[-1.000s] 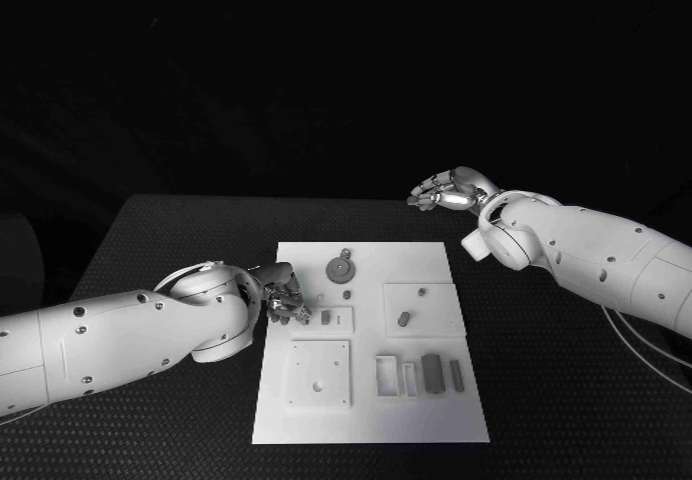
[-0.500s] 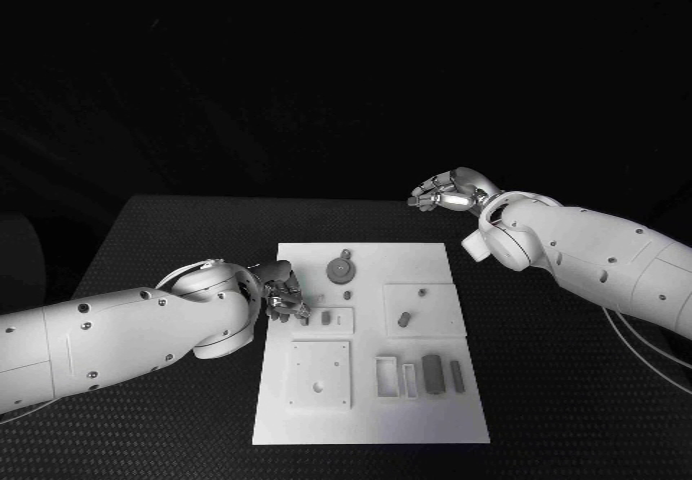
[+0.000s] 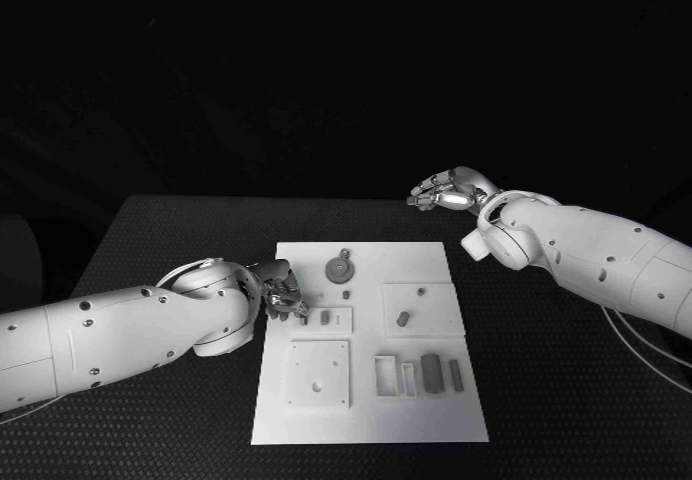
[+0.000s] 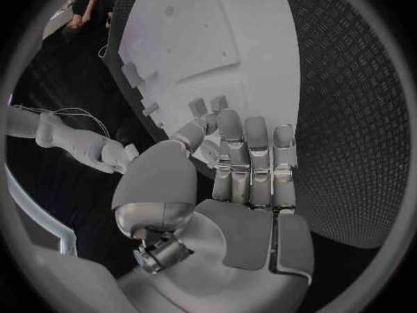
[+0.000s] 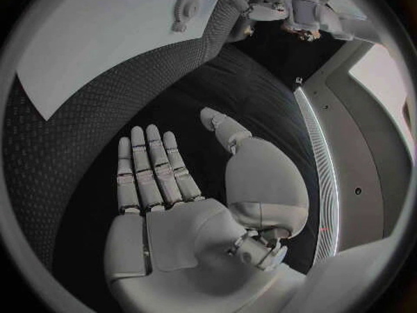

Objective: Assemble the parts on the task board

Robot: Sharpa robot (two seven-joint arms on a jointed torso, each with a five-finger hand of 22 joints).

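Your task board (image 3: 418, 410) lies flat in the lower centre of the head view, a white plate on the black table (image 3: 159, 230). Its parts are scattered across it: a round toothed disc (image 3: 339, 268) near the top, a small peg (image 3: 405, 319) on the raised square at centre right, and a row of upright bars (image 3: 431, 373) lower right.

Your left hand (image 3: 283, 296) hovers over the board's left edge, mid-frame left, beside a small slotted piece (image 3: 329, 317). From the left wrist view its fingers (image 4: 254, 153) lie straight and side by side with a small piece between them and the thumb, so read it as closed and holding. Your right hand (image 3: 447, 192) hangs well off the board at upper right, fingers spread, holding nothing.

Expect these pieces to be light, rigid and smooth, likely to skate on the plate if nudged. Pinch the small ones across their narrow sides, from above; take the disc by its rim
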